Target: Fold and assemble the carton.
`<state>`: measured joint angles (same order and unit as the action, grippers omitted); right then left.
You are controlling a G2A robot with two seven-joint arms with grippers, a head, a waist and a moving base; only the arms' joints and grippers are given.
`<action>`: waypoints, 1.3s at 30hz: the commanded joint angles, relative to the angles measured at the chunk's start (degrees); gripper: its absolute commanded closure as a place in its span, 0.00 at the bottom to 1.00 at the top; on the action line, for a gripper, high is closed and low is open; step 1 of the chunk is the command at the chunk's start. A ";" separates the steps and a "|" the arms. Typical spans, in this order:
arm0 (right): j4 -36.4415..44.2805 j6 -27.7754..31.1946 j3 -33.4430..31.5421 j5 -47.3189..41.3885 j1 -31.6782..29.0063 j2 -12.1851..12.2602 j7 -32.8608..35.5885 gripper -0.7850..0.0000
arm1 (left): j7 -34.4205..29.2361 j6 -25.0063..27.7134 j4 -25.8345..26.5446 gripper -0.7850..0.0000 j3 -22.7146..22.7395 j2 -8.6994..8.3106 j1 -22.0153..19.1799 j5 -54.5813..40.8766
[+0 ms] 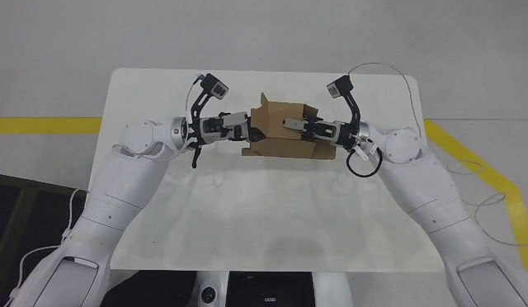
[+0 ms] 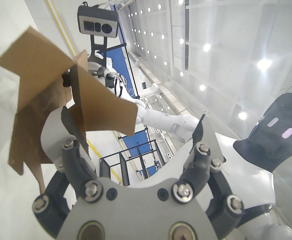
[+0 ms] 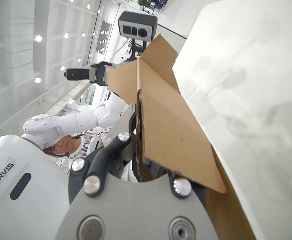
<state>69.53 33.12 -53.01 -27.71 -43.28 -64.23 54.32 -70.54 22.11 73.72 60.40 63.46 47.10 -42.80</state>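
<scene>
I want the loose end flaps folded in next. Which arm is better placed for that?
Left. The left claw is open, with one finger against the loose flaps at its end of the carton. The right claw appears clamped on the carton, so it is probably best as the holder.

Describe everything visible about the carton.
The carton is plain brown cardboard, half-erected, with flaps standing open askew. It spans lengthwise over the far half of the white table. The open left end effector has one finger against its end; the right end effector clamps a wall edge at the other end.
</scene>
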 commanded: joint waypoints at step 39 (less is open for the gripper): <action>3.96 -1.52 -3.24 6.75 -3.12 -1.17 -7.34 1.00 | -0.88 -0.22 -3.94 0.00 -4.54 3.51 -1.62 -2.06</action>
<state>73.44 31.69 -56.25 -21.03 -46.34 -65.38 46.89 -71.38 21.82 69.89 55.69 66.95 45.53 -44.88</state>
